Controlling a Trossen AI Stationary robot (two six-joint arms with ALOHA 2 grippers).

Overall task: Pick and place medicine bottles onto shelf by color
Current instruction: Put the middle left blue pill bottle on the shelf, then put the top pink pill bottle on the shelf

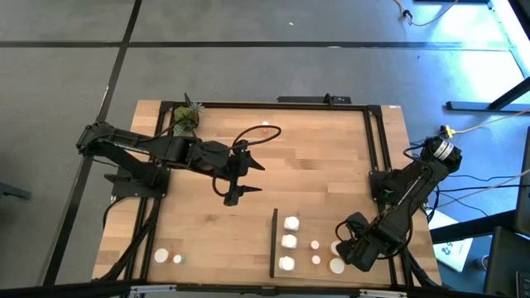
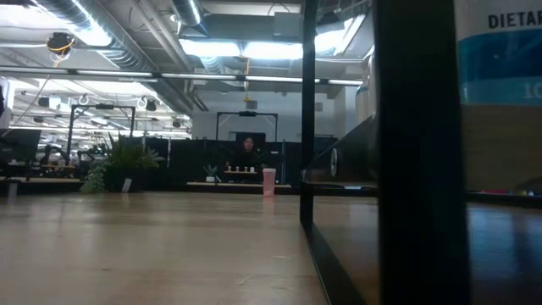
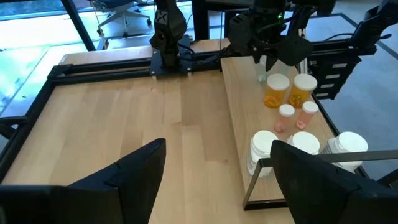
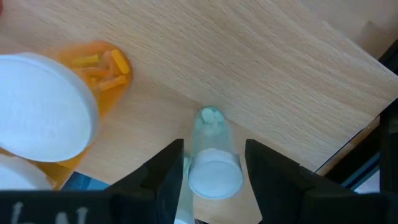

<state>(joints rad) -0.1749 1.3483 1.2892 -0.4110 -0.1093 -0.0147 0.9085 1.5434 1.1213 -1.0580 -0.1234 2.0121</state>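
right wrist view: the right gripper (image 4: 208, 171) stands over the shelf (image 4: 280, 68) with a small pale green bottle (image 4: 211, 152) upright between its fingers (image 4: 158, 174), white cap toward the camera. the jaws sit just beside the bottle's sides with a sliver of gap showing, so whether they have hold of it or have let go cannot be told from here. an amber bottle (image 4: 102, 68) with a wide white cap stands just beside it on the same light-wood panel.

from overhead, this gripper (image 1: 352, 248) works at the near right corner of the worktop (image 1: 315, 165), where more white-capped bottles (image 1: 290, 242) line up on the shelf beside its thin black upright strip (image 1: 273, 242). two more bottles (image 1: 169, 257) wait well apart at the near left corner. the left gripper (image 1: 233, 197) hangs over the middle of the worktop with its fingers (image 3: 134, 168) spread wide and nothing between them.

the green bottle looks light, rigid plastic, smooth-sided and likely a little slippery; being narrow and tall for its base, it would probably tip at a nudge. the sound hold seems to be across the body just under the cap, where the fingers bracket it now. its close neighbours leave little room for a wide release.
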